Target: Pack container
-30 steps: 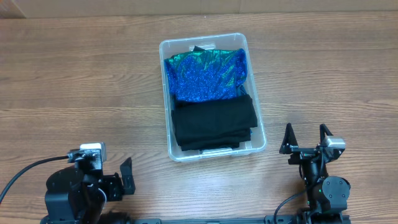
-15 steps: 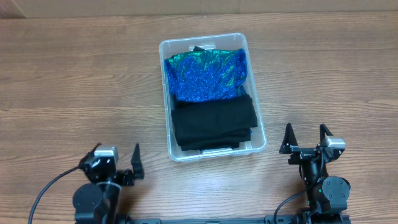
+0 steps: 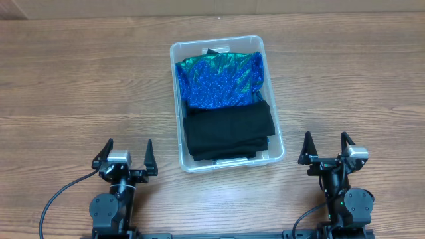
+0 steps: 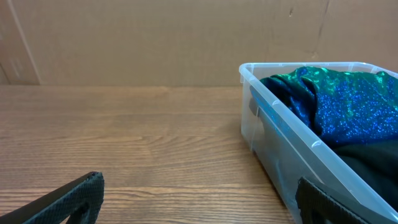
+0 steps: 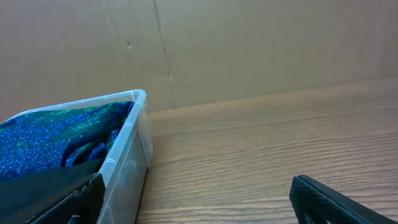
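Saw a wood-grain counter (image 3: 73, 79) running under and ahead of both claws, with a brown cardboard wall (image 4: 155, 37) closing it off far ahead of them.

Found the container (image 3: 174, 99), a clear plastic bin with rounded corners and a rolled rim, standing on the counter ahead of the claws and between them: ahead and to the right of the left claw (image 3: 128, 146), ahead and to the left of the right claw (image 3: 326, 139). Found it near each claw but touching neither.

Noted folded black fabric (image 3: 229, 133) filling the half of the bin nearer the claws. Noted blue sequined fabric (image 3: 219, 83) with a green edge filling the half farther from them, its near edge meeting the black fold. Spotted a small scrap of dark cloth (image 3: 211, 52) at the far wall, beyond the sequins.

Saw both claws spread wide, pinching nothing, low over bare counter, fingers pointing ahead toward the cardboard wall.
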